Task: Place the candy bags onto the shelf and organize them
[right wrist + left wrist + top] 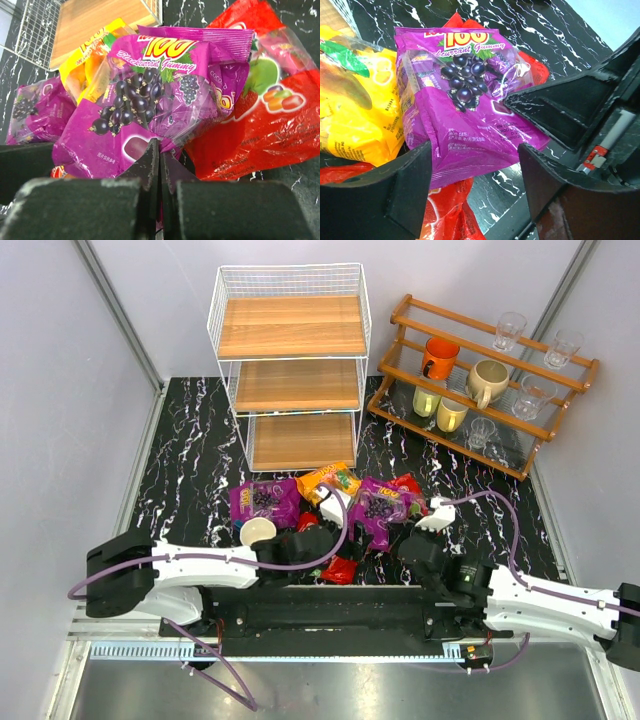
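Five candy bags lie in a heap in front of the shelf (pixel 290 330): a purple one (pixel 265 500) on the left, an orange-yellow one (pixel 328 480), a second purple one (pixel 380 508), a red one (pixel 408 485) behind it and another red one (pixel 340 570) nearest me. My right gripper (pixel 160 155) is shut on the front of the second purple bag (pixel 150 100). My left gripper (pixel 474 165) is open, its jaws either side of that bag's (pixel 465 90) near edge, above the red bag (pixel 445 215). The orange-yellow bag (pixel 355 110) is to its left.
A cream cup (pixel 258 531) stands just left of the left gripper (pixel 340 540). A brown stepped rack (pixel 480 380) with mugs and glasses stands at the back right. The right gripper (pixel 397 536) is close to the left one. Grey walls enclose the black marble table (pixel 190 470).
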{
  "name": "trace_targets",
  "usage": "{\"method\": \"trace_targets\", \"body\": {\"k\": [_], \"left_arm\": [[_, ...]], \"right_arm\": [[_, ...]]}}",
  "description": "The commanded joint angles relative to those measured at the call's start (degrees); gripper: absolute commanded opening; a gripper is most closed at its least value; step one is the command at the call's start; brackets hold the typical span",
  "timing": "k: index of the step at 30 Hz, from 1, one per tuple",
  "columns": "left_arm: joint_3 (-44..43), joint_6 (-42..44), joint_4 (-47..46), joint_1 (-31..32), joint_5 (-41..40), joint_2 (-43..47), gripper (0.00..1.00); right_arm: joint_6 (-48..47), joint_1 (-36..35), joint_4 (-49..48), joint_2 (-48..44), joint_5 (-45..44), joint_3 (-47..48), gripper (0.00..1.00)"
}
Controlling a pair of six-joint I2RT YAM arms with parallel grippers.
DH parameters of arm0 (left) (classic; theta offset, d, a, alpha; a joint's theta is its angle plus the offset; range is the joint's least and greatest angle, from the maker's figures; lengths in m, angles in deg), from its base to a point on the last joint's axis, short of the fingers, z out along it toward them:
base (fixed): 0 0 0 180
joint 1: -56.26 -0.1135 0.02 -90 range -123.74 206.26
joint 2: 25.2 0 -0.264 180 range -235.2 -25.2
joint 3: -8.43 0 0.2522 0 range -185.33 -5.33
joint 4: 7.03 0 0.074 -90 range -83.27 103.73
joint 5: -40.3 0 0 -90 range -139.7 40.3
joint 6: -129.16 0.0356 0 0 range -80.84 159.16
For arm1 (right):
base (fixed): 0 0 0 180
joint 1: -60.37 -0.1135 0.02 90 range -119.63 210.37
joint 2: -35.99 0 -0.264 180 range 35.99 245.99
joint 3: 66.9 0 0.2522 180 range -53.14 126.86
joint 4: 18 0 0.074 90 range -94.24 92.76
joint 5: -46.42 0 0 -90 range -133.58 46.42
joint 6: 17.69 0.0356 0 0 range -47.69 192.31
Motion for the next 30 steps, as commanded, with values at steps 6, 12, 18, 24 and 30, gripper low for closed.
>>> {"method": "trace_targets", "body": {"k": [6, 12, 18, 24, 30], "left_arm": [[3.5, -5.4, -10.5, 0.2, -1.3, -1.4, 0.75], [5.4, -8.3, -13.9, -1.1, -0.9, -4.0, 0.77], [5.3, -9.2, -14.4, -1.2, -0.4, -6.3, 0.72], [4.5, -8.0, -15.8, -1.2, 2.3, -7.9, 0.32], [3.2, -5.6, -16.1, -1.2, 6.5, -5.3, 0.00]], "right_arm": [[7.4, -0.6, -1.7, -0.6, 0.9, -3.9, 0.00], [8.2, -0.6, 1.1, -2.3, 0.9, -4.3, 0.00], [9.2, -0.6, 2.3, -4.3, 0.4, -5.1, 0.00], [9.6, -0.6, 2.6, -4.2, 0.8, -5.1, 0.00], [4.5, -0.5, 2.5, -4.2, 0.9, -1.7, 0.00]]}}
